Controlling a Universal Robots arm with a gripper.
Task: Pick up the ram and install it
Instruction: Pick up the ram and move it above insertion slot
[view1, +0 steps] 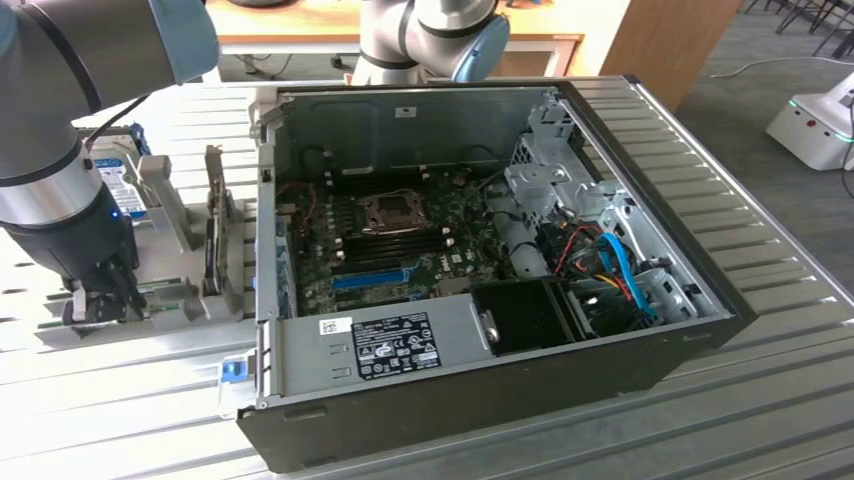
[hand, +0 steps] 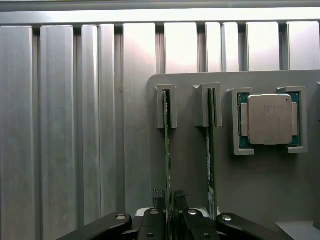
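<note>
Lower left in the exterior view, the gripper (view1: 104, 300) has fingers (hand: 194, 223) narrowly apart astride 1 ram (hand: 168, 150). Probably light, stiff, fragile; pinch its flat faces near the middle.

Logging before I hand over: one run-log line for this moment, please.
tool: down at thin green ram stick | ram: on edge in grey slotted holder, farther from silver processor | install: not done
</note>
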